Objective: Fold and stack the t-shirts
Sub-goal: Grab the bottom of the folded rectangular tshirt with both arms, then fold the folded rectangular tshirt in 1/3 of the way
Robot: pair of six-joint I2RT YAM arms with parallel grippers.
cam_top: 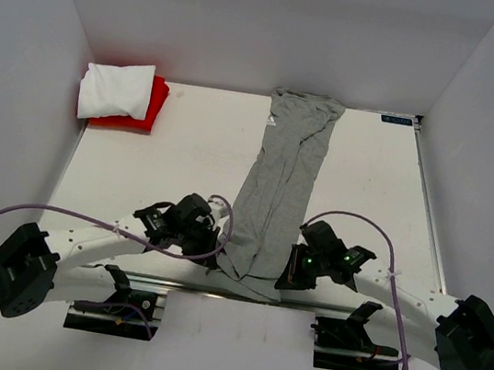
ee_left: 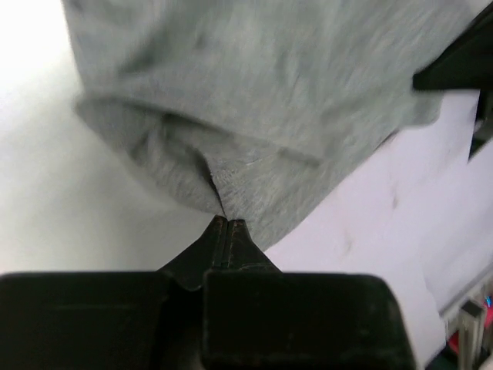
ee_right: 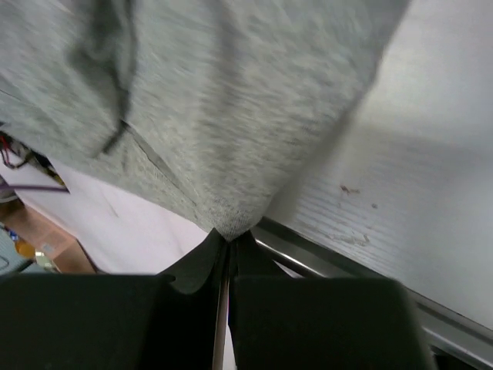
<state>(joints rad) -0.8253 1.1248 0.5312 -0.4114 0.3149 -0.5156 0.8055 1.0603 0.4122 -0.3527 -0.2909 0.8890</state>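
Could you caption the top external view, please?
Left gripper and right gripper pinch the grey t-shirt; white t-shirt atop red t-shirt.

Tabletop [cam_top: 187, 153]: white, matte, rectangular, closed in by walls on three sides.
Walls [cam_top: 253, 18]: plain pale grey, stood along the tabletop's left, far and right edges.
Label [cam_top: 395, 120]: small, dark blue, lay at the tabletop's far right corner.
Rail [ee_right: 347, 268]: silver metal strip, ran along the tabletop's near edge.
Specks [ee_right: 348, 189]: a few tiny brown marks on the tabletop, near the rail.
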